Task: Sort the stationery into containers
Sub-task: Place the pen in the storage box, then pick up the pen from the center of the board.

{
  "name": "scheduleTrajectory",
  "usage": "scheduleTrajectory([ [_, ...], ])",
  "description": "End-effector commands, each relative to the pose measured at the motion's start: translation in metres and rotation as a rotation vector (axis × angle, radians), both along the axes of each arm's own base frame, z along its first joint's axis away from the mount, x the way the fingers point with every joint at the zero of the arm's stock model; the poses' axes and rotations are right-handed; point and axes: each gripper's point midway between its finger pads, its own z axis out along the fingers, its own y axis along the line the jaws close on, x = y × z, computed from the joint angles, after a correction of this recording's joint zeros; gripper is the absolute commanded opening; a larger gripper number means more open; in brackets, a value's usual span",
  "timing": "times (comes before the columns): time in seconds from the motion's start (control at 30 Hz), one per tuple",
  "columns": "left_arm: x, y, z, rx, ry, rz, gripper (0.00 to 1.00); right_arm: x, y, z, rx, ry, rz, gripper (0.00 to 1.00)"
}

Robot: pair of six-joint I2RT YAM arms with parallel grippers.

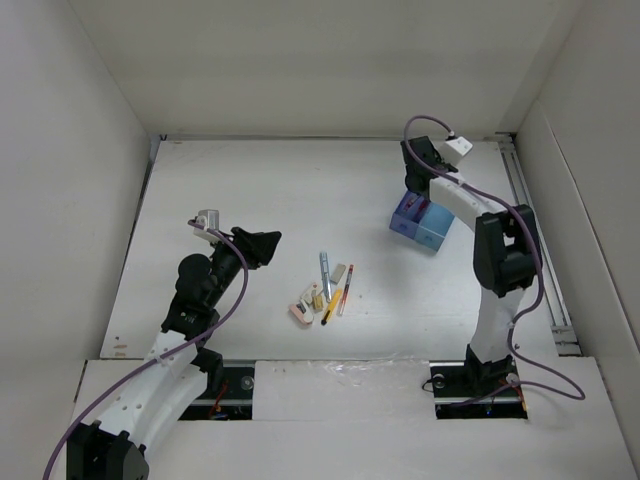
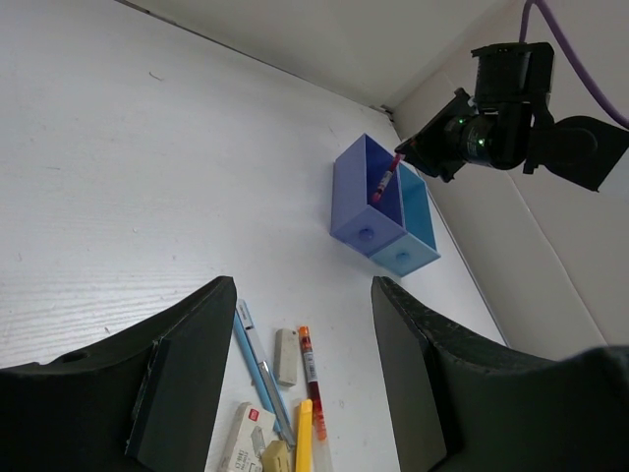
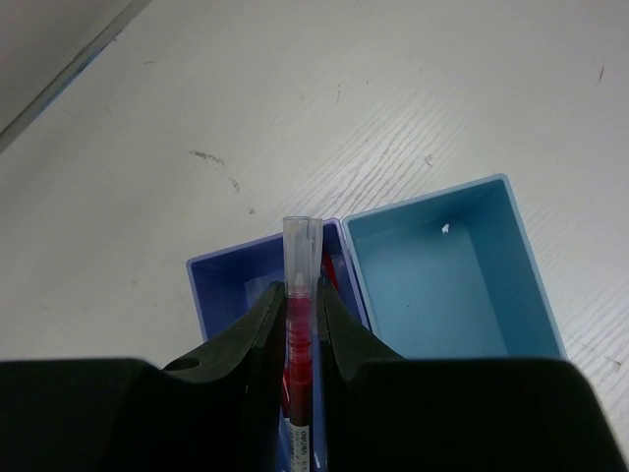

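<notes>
My right gripper [image 3: 300,300] is shut on a red pen [image 3: 300,324] with a clear cap and holds it over the dark blue compartment [image 3: 221,295] of the box [image 1: 421,224]. Something red and clear lies inside that compartment. The light blue compartment [image 3: 442,285] looks empty. In the left wrist view the red pen [image 2: 385,182] hangs tilted over the box [image 2: 366,206]. My left gripper [image 2: 300,393] is open and empty above the pile: a grey-blue pen [image 2: 257,364], a red pen [image 2: 312,369], a yellow pen [image 2: 303,438], a grey eraser [image 2: 286,356], a cream eraser [image 2: 246,438]. A pink eraser [image 1: 301,313] lies at the pile's near left.
White walls close in the table on the left, back and right. A metal rail [image 1: 535,230] runs along the right edge behind the right arm. The pile [image 1: 325,290] lies mid-table between the two arms.
</notes>
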Motion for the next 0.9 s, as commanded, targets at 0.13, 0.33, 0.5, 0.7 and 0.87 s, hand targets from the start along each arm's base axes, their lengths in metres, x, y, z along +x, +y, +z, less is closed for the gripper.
scheduleTrajectory([
  [0.13, 0.001, -0.001, 0.017, -0.011, -0.052, -0.001, 0.54, 0.011, 0.01, 0.019, 0.007, -0.056, 0.005, 0.25],
  [0.33, 0.001, -0.002, 0.014, -0.008, -0.042, -0.01, 0.54, 0.003, 0.02, 0.04, 0.027, -0.094, 0.032, 0.47],
  [0.5, 0.001, -0.002, 0.016, -0.011, -0.051, -0.01, 0.54, -0.015, 0.04, 0.058, 0.047, -0.135, 0.071, 0.47],
  [0.7, 0.001, -0.002, 0.016, -0.011, -0.051, -0.01, 0.54, -0.056, 0.127, 0.044, 0.14, -0.105, 0.323, 0.14],
  [0.87, 0.0, -0.004, 0.016, -0.011, -0.051, -0.021, 0.54, -0.11, 0.2, 0.014, 0.197, -0.036, 0.524, 0.0],
])
